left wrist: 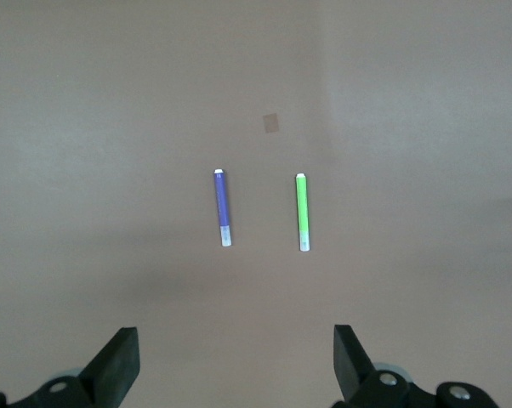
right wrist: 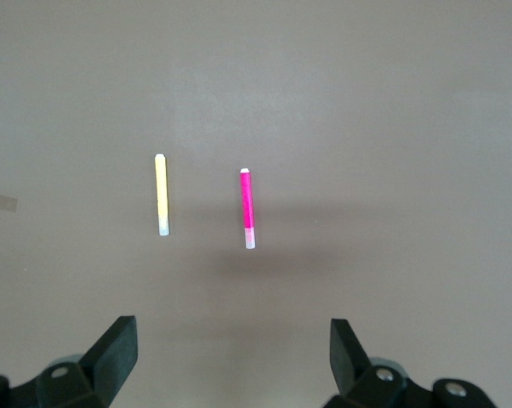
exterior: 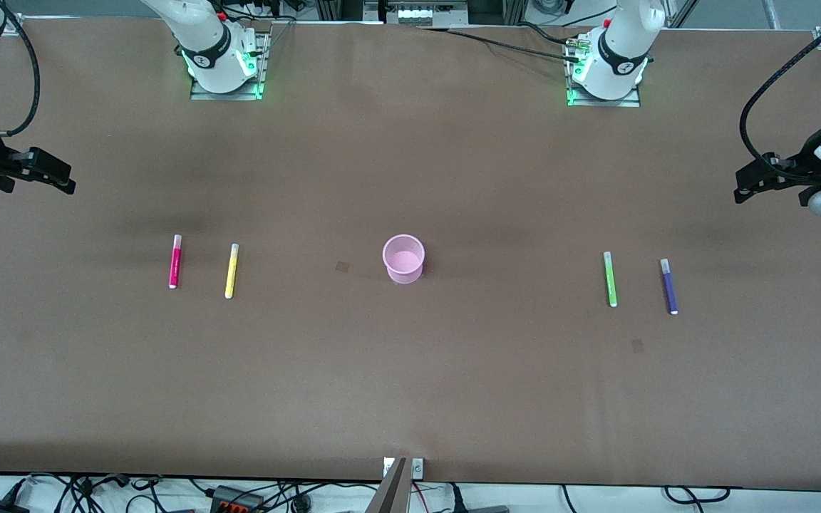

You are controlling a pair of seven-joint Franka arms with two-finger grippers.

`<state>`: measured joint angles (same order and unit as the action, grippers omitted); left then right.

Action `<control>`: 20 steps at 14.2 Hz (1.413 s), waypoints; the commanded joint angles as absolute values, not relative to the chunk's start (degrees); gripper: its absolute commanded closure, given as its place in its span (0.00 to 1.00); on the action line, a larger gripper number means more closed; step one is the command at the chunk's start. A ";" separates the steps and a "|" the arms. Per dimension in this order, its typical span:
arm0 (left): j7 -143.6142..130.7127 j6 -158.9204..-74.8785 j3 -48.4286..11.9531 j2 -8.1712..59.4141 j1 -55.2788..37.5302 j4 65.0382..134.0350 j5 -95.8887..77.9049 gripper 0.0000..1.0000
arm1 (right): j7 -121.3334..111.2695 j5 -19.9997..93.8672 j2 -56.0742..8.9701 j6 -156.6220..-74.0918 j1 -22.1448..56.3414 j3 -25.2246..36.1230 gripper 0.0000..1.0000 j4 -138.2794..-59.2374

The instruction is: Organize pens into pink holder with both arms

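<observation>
Pens [exterior: 611,278] lie flat beside the pink holder [exterior: 403,258]; light, stiff, slippery, we judge; we'd pinch mid-barrel; left gripper [left wrist: 230,361] and right gripper [right wrist: 230,357] gape wide, empty.

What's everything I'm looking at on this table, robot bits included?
Table: one, brown.
Pink holder: one, pale pink, mid-table, upright, nothing in it.
Magenta pen and yellow pen: one each, lying side by side toward the right arm's end.
Green pen and purple pen: one each, lying side by side toward the left arm's end.
Right pincer: black, open, waiting above its table end.
Left pincer: black, open, above its end.
</observation>
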<state>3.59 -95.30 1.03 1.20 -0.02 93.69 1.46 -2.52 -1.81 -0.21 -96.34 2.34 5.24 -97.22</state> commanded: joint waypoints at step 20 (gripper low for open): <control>3.78 -85.60 1.58 17.47 2.01 83.94 1.05 0.00 | -2.90 -2.55 -10.62 -103.00 2.02 4.83 0.00 -96.94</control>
